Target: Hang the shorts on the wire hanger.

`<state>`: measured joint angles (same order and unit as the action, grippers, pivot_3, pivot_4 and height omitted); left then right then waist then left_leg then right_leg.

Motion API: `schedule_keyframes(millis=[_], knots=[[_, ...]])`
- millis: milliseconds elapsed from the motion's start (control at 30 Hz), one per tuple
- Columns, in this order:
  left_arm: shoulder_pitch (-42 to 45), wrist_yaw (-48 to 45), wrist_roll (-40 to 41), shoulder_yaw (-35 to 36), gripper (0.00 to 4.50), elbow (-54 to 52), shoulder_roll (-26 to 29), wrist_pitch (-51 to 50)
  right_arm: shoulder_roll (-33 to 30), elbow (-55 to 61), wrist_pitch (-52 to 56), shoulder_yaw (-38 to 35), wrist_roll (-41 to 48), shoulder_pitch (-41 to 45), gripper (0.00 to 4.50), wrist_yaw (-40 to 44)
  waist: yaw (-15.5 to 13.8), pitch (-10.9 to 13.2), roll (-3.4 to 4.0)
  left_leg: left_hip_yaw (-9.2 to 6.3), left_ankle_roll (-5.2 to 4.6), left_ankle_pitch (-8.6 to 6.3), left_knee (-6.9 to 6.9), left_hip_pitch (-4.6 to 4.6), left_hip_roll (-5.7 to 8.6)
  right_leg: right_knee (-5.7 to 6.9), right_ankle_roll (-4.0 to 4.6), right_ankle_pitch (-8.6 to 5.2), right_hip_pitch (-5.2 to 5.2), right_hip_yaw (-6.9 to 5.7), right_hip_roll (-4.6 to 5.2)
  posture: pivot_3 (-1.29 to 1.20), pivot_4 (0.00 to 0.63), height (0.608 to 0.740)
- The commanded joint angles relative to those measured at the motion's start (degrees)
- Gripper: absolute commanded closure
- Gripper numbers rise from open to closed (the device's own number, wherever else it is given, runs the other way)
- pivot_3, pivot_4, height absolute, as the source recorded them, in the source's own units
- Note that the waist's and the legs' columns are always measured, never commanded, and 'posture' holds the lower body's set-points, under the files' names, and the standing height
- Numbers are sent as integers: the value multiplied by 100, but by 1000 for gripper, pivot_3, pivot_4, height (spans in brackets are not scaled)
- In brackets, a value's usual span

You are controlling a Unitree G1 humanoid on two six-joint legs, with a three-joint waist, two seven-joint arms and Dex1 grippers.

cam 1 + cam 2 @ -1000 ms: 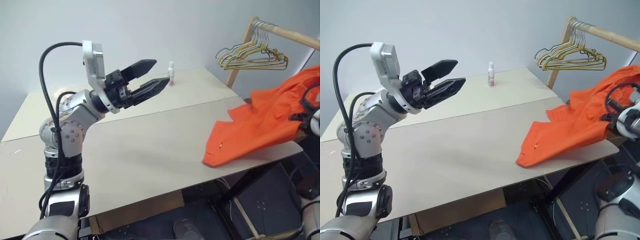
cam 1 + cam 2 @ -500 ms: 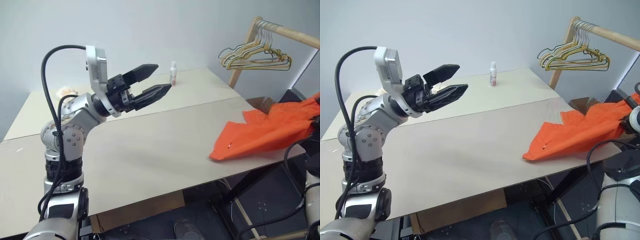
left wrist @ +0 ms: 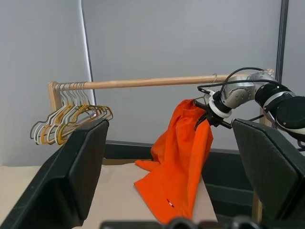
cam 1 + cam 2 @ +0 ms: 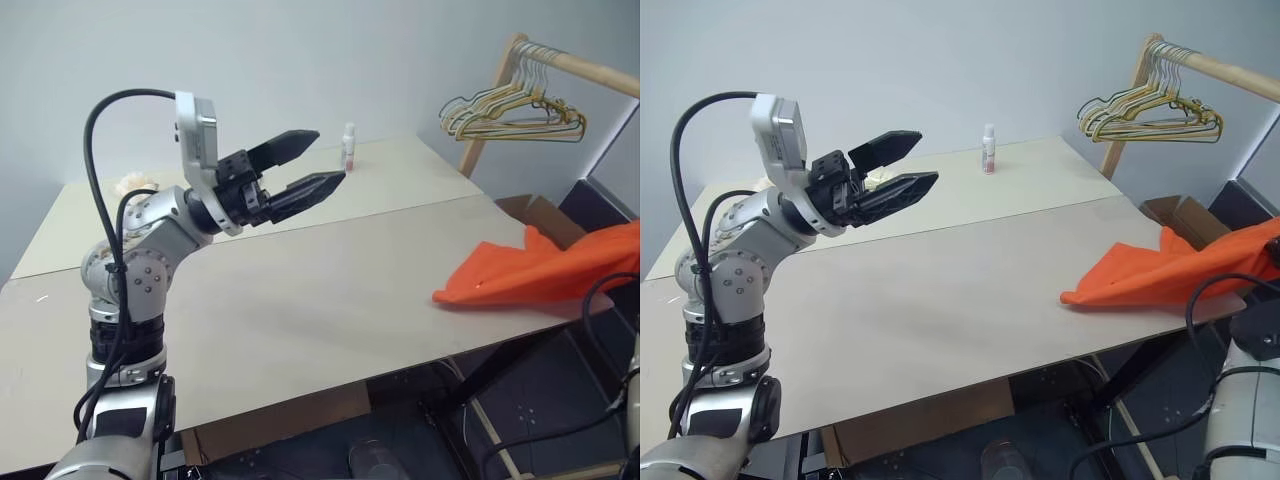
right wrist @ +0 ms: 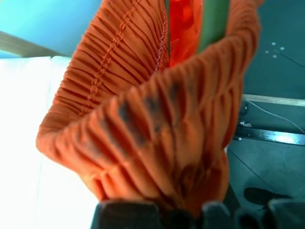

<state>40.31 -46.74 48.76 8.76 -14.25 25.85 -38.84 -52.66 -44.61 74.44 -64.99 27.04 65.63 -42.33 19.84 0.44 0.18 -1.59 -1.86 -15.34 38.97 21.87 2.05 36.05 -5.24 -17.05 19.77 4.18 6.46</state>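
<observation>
Trailing from the clamped right tool (image 3: 208, 118), shorts (image 4: 530, 275) over table (image 4: 300, 310) edge, left tool (image 4: 320, 165) apart.

Pale grey wall (image 4: 300, 50); beige table (image 4: 300, 300); wooden rail (image 4: 570, 62); dark floor (image 4: 540, 400).

Shorts (image 4: 540, 275) drape over the table's (image 4: 300, 310) right edge, bottle (image 4: 349, 146) behind.

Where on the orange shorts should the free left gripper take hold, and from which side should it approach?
Probably the lower hem of the shorts, where the cloth trails onto the table. The right gripper already pinches the gathered waistband up near the wooden rail, so the fabric hangs long and loose. The open left gripper should come across the tabletop, level, from the robot's left, toward that free edge.
</observation>
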Motion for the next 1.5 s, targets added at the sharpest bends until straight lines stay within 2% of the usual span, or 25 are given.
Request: schedule_keyframes(millis=[33,167,233,267,400,600,733,833,933,967,1033,1067,1167,1233,1333,1500], knots=[[96,-33,45,14,18,-110,99,39,-140,47,-272,-34,-48,-12,4500,53,0,0,0,0,0,0,0,-1,0,0,0,0,-1,0,0,-375,0,740],[115,-26,45,-11,18,-100,109,30,-49,121,-271,12,-104,-60,4500,71,-3,3,-1,-1,0,0,-3,-15,0,-7,0,0,-18,-2,0,-372,0,740],[114,-21,54,-18,0,-119,119,19,6,283,-234,164,-157,-113,3846,125,-13,10,-3,-2,-4,-4,-11,-49,-1,-24,0,0,-55,-7,0,-368,0,740],[114,-20,58,-17,0,-122,126,17,34,395,-197,245,-182,-132,3666,152,-13,11,-3,-2,-5,-6,-13,-62,-1,-29,-1,-1,-69,-7,0,-367,0,740],[112,-6,76,-2,0,-108,161,11,123,894,-83,699,-294,-243,2200,388,-13,16,6,-2,-6,-7,-14,-72,-2,-32,-2,-1,-80,-6,1,-365,0,740],[86,63,104,12,0,-157,178,-1,440,2468,-73,1970,-761,-731,19,687,-8,19,16,-3,-6,-6,-12,-73,-5,-24,-3,-1,-76,-4,1,-361,0,740],[48,108,84,8,0,-160,197,9,580,3983,-492,3331,-1442,-1588,19,858,-12,17,18,-6,-6,-6,-12,-73,-7,-16,-3,-1,-71,-2,0,-361,0,740],[-61,147,44,1,0,-209,227,32,645,4880,-985,4038,-2053,-2131,19,867,-8,16,20,-5,-6,-6,-11,-72,-6,-11,-4,-1,-66,3,2,-361,0,740],[-180,257,-19,39,0,-194,282,21,644,5748,-2079,4954,-2929,-2670,19,777,-9,16,22,-7,-5,-6,-11,-73,-7,-4,-5,-2,-58,5,1,-354,0,740],[-233,288,-55,56,0,-184,315,33,680,6058,-2668,5204,-3055,-2832,19,992,-4,17,23,-8,-5,-6,-12,-74,-7,-2,-5,-2,-56,6,1,-342,0,740],[-372,363,-238,49,0,-206,399,125,798,6533,-3695,5697,-3046,-3004,19,1696,20,17,23,-7,-4,-6,-12,-77,-5,1,-7,-3,-53,11,-1,-325,0,740],[-468,356,-318,48,0,-236,458,169,933,6688,-4078,5856,-2753,-3037,19,2257,33,17,23,-7,-4,-6,-12,-80,-6,2,-7,-3,-54,13,-3,-311,0,740],[-918,297,-676,2,0,-489,720,369,1469,6849,-4646,6103,-1689,-3186,19,3897,65,22,3,-16,-2,-7,-13,-85,-12,0,-7,-3,-64,6,-14,-266,0,740],[-1312,243,-863,25,0,-722,933,463,1491,6729,-4747,6304,-1223,-3388,19,5019,10,30,-18,-28,-1,-8,-14,-81,-14,-2,-6,-3,-64,-2,-16,-229,0,740],[-1961,49,-923,149,0,-1052,1354,444,1326,6388,-4772,6521,-703,-3578,19,6502,-232,55,-46,-30,0,-9,-11,-74,-7,-1,-5,-2,-55,-2,-4,-179,0,740],[-2835,112,-1311,306,0,-1454,1773,616,1273,5852,-4872,6736,-377,-3417,19,8005,-718,74,-49,-33,3,-11,-14,-72,-3,2,-4,-2,-35,-1,7,-106,0,740]])
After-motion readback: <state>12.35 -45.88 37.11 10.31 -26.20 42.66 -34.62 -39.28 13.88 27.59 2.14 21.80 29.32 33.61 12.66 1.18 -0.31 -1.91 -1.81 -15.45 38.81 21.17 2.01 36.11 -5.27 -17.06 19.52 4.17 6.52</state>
